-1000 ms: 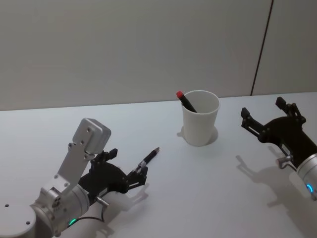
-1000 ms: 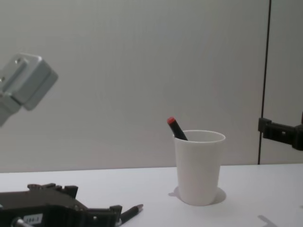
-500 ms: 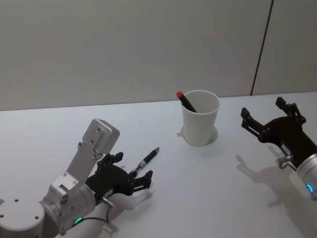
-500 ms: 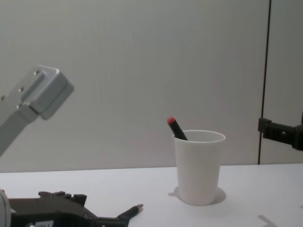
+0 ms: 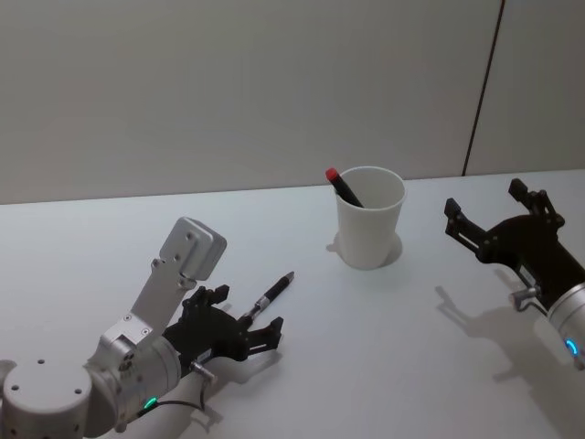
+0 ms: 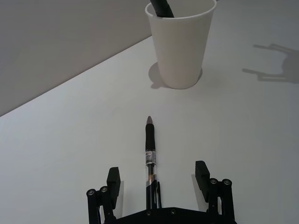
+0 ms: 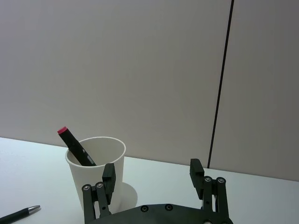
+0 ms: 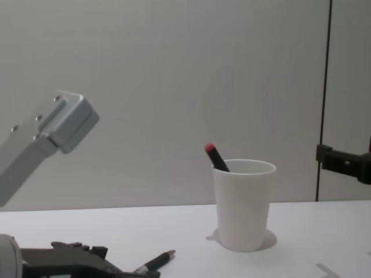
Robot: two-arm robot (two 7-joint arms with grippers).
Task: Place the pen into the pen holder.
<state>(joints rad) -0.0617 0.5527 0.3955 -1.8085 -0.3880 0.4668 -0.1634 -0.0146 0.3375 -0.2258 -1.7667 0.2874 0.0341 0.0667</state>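
Red-capped marker [image 5: 345,190] lower half hidden in pen holder [image 5: 370,233], pen [image 6: 150,156] rear end perhaps under left tool [image 6: 157,170]

**Robot body: appearance**

The left arm [image 5: 128,366] is clad in silver-grey, with small screws on a boxy housing [image 5: 196,245] and a green light [image 5: 146,402] near the wrist. The left gripper [image 5: 247,309] and right gripper [image 5: 484,198] are black, two-fingered, with bright screw heads.

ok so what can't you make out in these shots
The red-capped marker: its lower part is hidden inside the white paper cup in every view.
The pen: its back end is hidden under the open left tool in the left wrist view; its label print is too small to read.
The right tool: mostly cut off by the chest view's right edge.
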